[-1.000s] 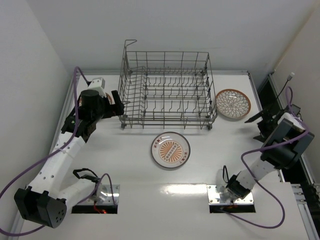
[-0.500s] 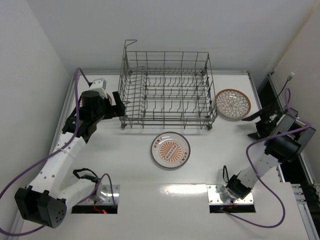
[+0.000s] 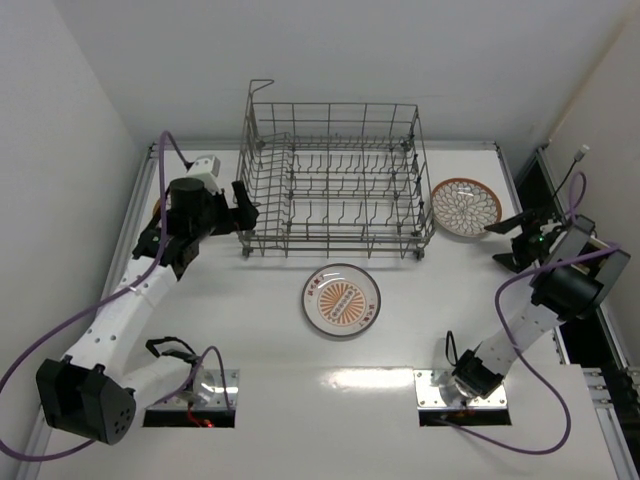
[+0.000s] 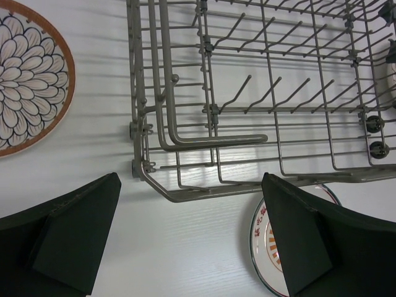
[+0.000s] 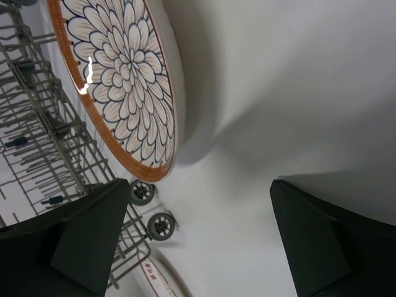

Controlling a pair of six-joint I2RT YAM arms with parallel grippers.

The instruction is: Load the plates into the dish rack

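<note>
Hovering at the far left, the left gripper hangs just off the left end of the dish rack, its jaws spread wide and nothing between them. From its own wrist camera the two dark fingers frame bare table. A petal-patterned plate lies flat out to the left of the rack's corner; from overhead the arm hides that plate. The rack stands at the back middle of the table, no plates on its tines. In front of it, a little apart, the sunburst plate lies flat. Just beside the rack's right end sits another petal plate, also flat on the table. The right gripper hangs near that plate's right edge, jaws fully apart and holding nothing; its wrist view shows this plate close ahead, untouched.
</note>
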